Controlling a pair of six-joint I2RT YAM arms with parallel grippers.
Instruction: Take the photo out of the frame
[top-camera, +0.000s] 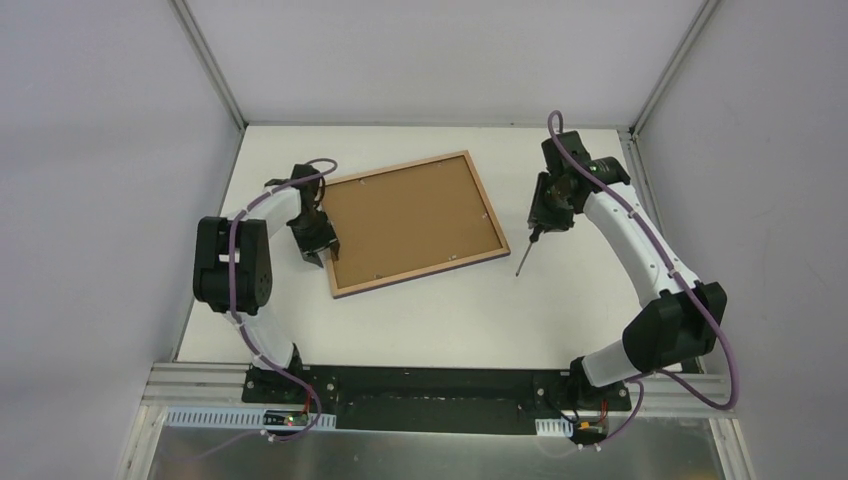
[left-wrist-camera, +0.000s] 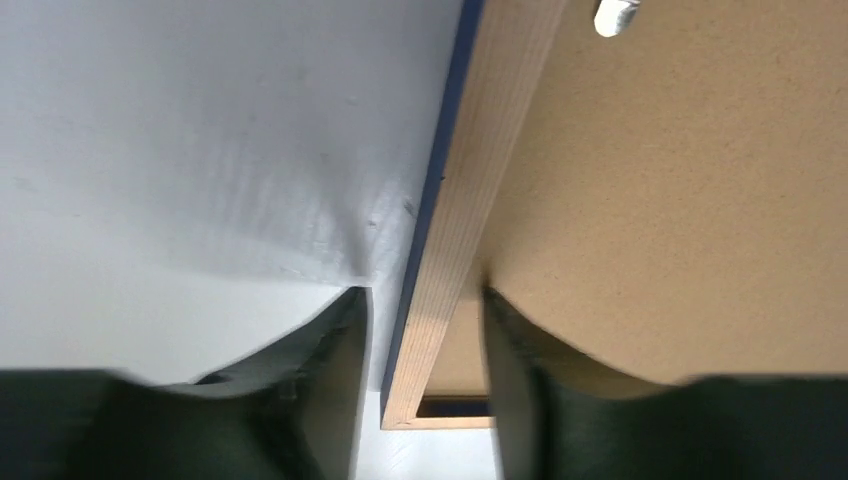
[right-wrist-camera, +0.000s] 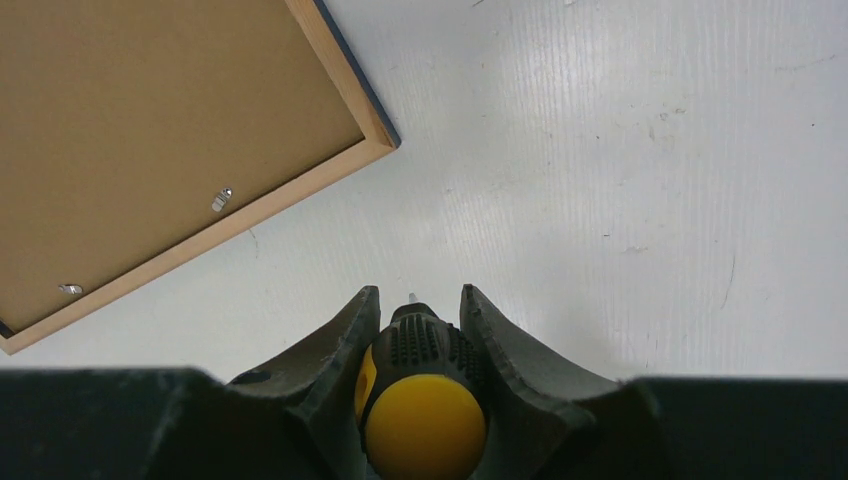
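Observation:
The frame (top-camera: 420, 273) lies face down on the white table, its light wood back edge up. The brown backing board (top-camera: 410, 220) fills it and hides the photo. My left gripper (top-camera: 328, 250) is at the frame's near-left corner. In the left wrist view it (left-wrist-camera: 425, 320) is open and straddles the left rail (left-wrist-camera: 480, 170), one finger on the table side and one over the backing board (left-wrist-camera: 680, 200). My right gripper (top-camera: 540, 225) is shut on a screwdriver (right-wrist-camera: 425, 420) with a yellow-and-black handle, held upright to the right of the frame (right-wrist-camera: 340, 85).
Small metal clips (right-wrist-camera: 221, 199) (right-wrist-camera: 70, 289) sit along the frame's inner edge on the backing board; another shows in the left wrist view (left-wrist-camera: 612, 15). The screwdriver's shaft (top-camera: 526, 255) points down at the table. Grey walls enclose the table on three sides.

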